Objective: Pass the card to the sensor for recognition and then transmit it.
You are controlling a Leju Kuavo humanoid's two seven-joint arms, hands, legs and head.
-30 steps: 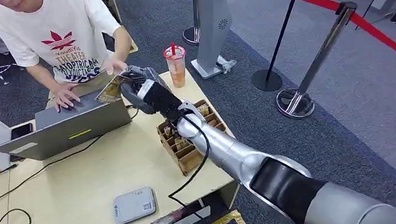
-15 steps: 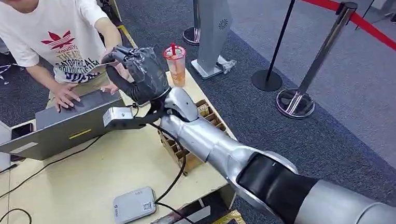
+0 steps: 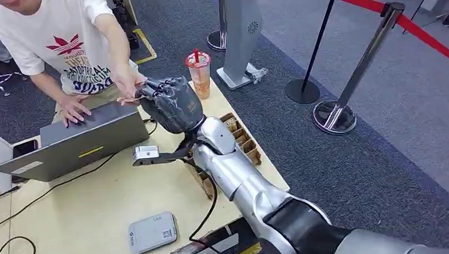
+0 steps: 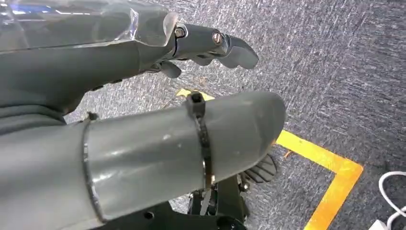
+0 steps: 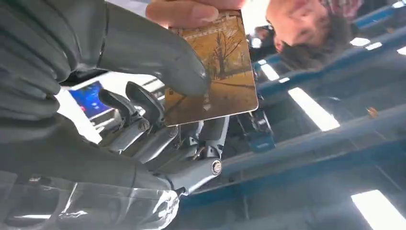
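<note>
My right hand (image 3: pixel 170 104) reaches over the back of the table toward a person in a white T-shirt (image 3: pixel 66 36). In the right wrist view the card (image 5: pixel 218 72), printed with autumn trees, is pinched between my thumb (image 5: pixel 153 52) and my fingers. The person's fingers (image 5: pixel 184 12) hold the card's far edge at the same time. The grey-white card sensor (image 3: pixel 152 232) lies flat near the table's front edge, well away from the hand. My left hand (image 4: pixel 143 48) hangs over the carpet with its fingers apart, holding nothing.
A grey laptop (image 3: pixel 76 142) stands open at the left, the person's other hand (image 3: pixel 75 108) on it. An iced drink cup (image 3: pixel 199 74) sits to the right of my arm and a compartmented cardboard box beneath it. Cables (image 3: pixel 49 191) cross the table. Stanchions (image 3: pixel 334 115) stand on the carpet.
My right hand has turned over and carried the card from above the laptop toward the person. The person's hand has come forward and taken hold of the card's edge.
</note>
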